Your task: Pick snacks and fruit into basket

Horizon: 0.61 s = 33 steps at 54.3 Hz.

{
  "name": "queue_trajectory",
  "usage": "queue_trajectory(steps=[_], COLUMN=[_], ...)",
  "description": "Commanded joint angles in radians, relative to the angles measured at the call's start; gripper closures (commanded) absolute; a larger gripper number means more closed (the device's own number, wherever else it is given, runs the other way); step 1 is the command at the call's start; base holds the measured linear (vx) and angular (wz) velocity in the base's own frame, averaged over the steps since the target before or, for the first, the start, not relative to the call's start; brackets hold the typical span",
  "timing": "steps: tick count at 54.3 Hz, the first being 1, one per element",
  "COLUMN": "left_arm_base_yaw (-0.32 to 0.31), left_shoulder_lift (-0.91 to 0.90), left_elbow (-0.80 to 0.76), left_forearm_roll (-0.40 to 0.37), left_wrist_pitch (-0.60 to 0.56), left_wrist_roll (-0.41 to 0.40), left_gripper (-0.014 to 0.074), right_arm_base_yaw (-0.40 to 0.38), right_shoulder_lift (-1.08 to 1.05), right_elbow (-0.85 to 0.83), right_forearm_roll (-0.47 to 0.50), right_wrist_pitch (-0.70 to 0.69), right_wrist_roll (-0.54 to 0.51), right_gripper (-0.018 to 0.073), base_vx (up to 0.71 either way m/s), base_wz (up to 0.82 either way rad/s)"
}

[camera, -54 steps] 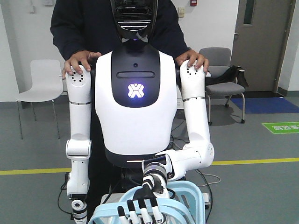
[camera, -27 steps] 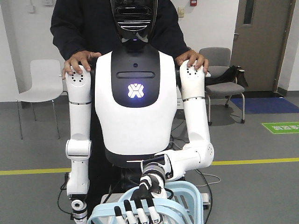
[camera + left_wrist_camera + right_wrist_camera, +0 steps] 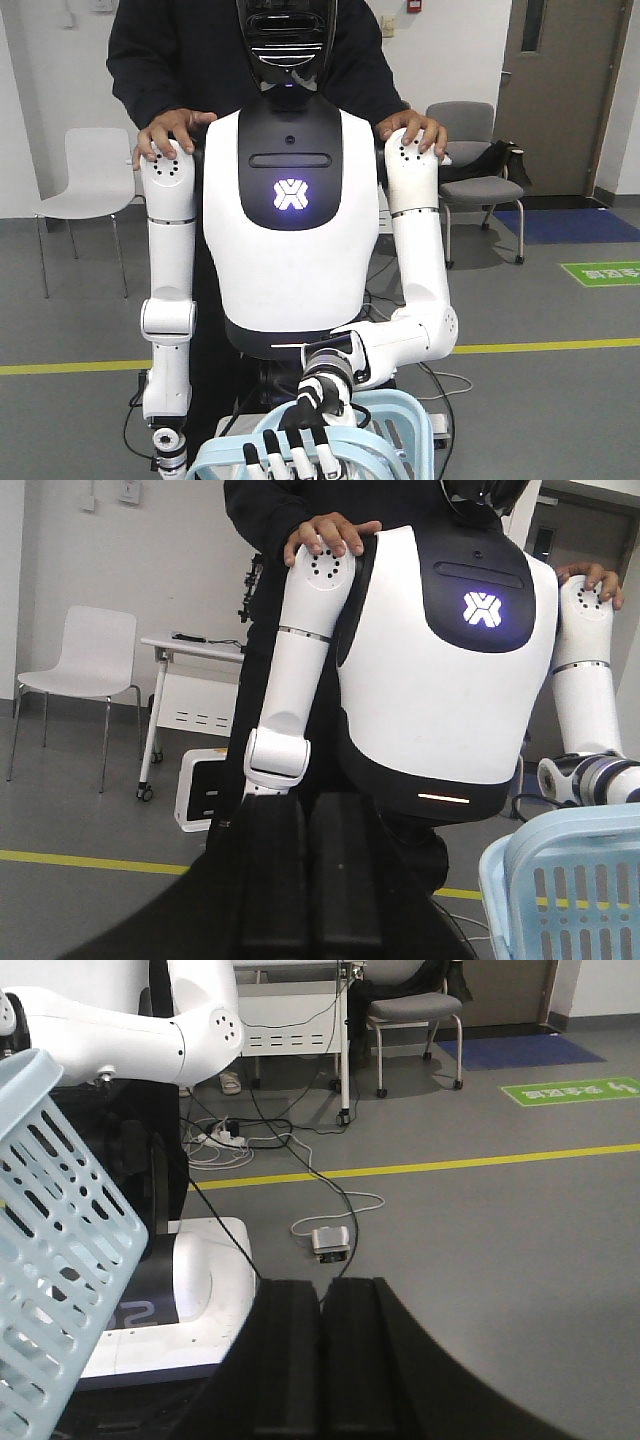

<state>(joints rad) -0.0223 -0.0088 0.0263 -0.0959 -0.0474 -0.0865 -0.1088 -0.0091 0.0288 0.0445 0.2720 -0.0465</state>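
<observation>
Even, bright indoor light fills all three views, with soft shadows on the grey floor (image 3: 480,1250). The near black claw pads in both wrist views are dark and slightly blurred.

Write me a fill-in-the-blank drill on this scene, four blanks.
1. The slotted basket is light ____.
2. The left gripper is ____, with nothing between its fingers.
3. The person's hands rest on the ____ of the white humanoid.
4. The floor line is ____.

Missing words: blue; shut; shoulders; yellow.
</observation>
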Motion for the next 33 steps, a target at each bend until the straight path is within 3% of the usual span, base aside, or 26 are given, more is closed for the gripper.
queue_trajectory(steps=[1, 33], left_arm_base_yaw=[0.002, 0.002], left_shoulder_lift=[0.014, 0.014], left_elbow=[0.004, 0.004], left_forearm_roll=[-0.008, -0.008], left_wrist_pitch=[-0.080, -0.080], left_wrist_roll=[-0.001, -0.001], left_gripper=[0.0603, 0.0603], right_arm_base_yaw=[-0.009, -0.008], right_shoulder_lift=[-0.017, -0.018], right_elbow=[0.009, 0.009], right_forearm_roll=[0.002, 0.009], right_wrist_pitch=[-0.079, -0.075], right_wrist_roll=[-0.033, -0.036], right_gripper=[0.0569, 0.0569], base_vx=[0.00, 0.00], base_wz=[0.00, 0.00])
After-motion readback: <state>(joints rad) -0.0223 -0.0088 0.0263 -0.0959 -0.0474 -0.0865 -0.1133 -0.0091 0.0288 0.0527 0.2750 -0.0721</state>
